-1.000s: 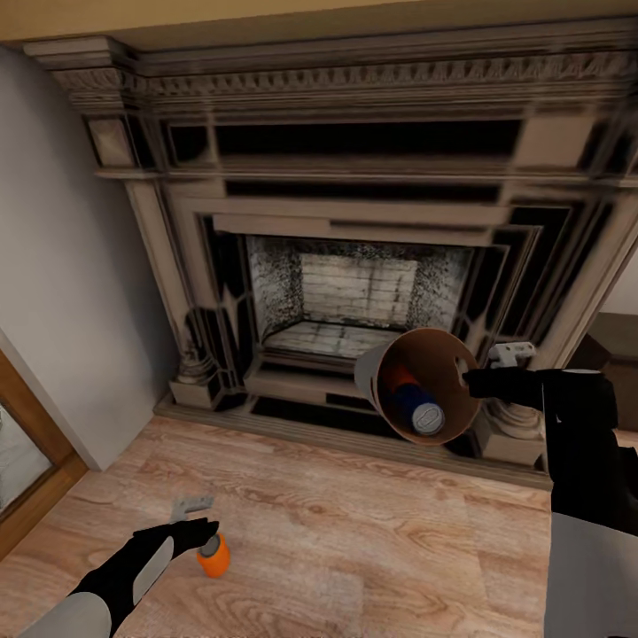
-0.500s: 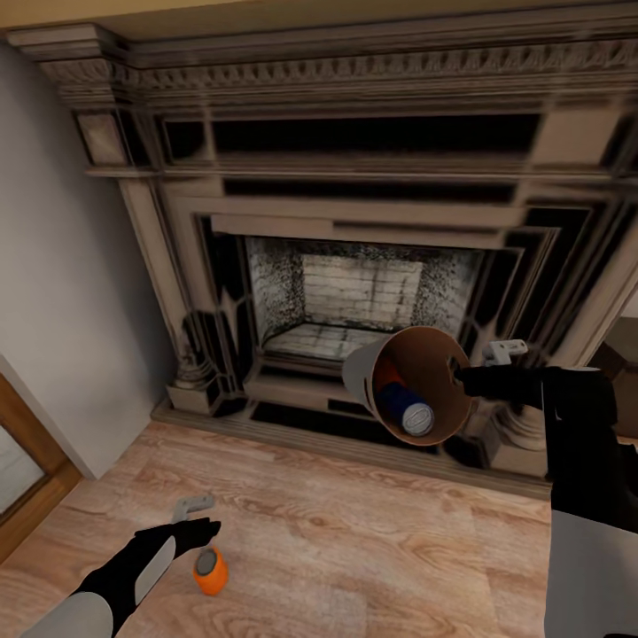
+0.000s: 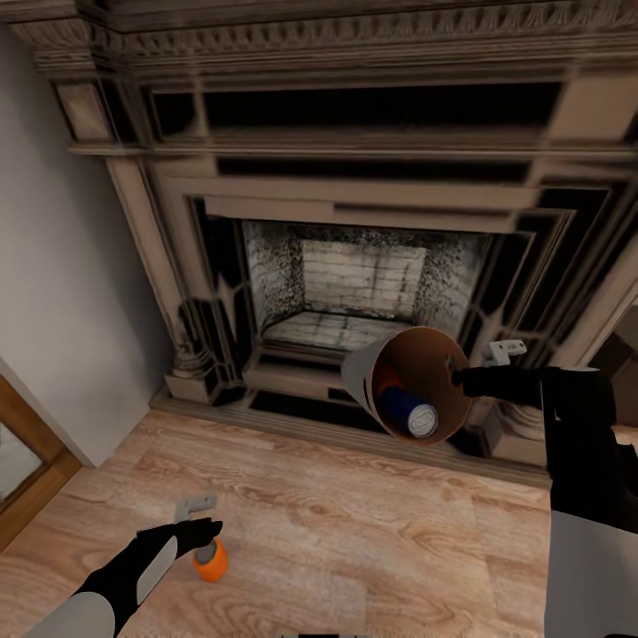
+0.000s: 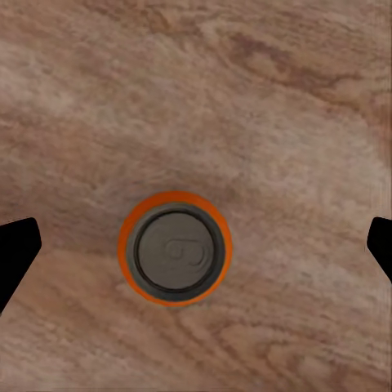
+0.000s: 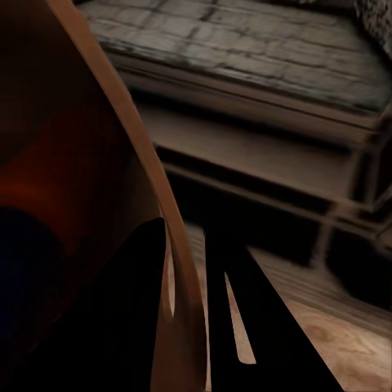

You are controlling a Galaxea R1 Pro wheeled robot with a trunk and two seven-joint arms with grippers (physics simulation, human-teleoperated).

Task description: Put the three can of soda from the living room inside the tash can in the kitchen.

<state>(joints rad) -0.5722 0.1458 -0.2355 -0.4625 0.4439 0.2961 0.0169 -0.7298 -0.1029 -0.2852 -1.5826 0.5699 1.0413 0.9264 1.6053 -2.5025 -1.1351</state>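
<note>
An orange can of soda (image 3: pixel 211 562) stands upright on the wood floor, its grey top (image 4: pixel 175 251) facing the left wrist camera. My left gripper (image 3: pixel 204 534) hangs open just above it, and its dark fingertips (image 4: pixel 16 245) stand wide apart on either side of the can. My right gripper (image 3: pixel 459 378) is shut on the rim of the trash can (image 3: pixel 365 372), which is held off the floor and tipped with its brown inside towards me. In it lie a dark blue can (image 3: pixel 411 413) and a second orange can (image 3: pixel 386 379). The rim wall (image 5: pixel 175 245) passes between the right fingers.
A large carved fireplace (image 3: pixel 354 283) with a raised hearth step fills the wall ahead. A grey wall (image 3: pixel 53 292) and a wooden door frame (image 3: pixel 27 478) close off the left. Wood floor (image 3: pixel 372 540) stretches between my two arms.
The whole view has shifted a little, so the camera moved. My left gripper has settled slightly closer over the orange can. The right gripper still holds the trash can at the same tilt.
</note>
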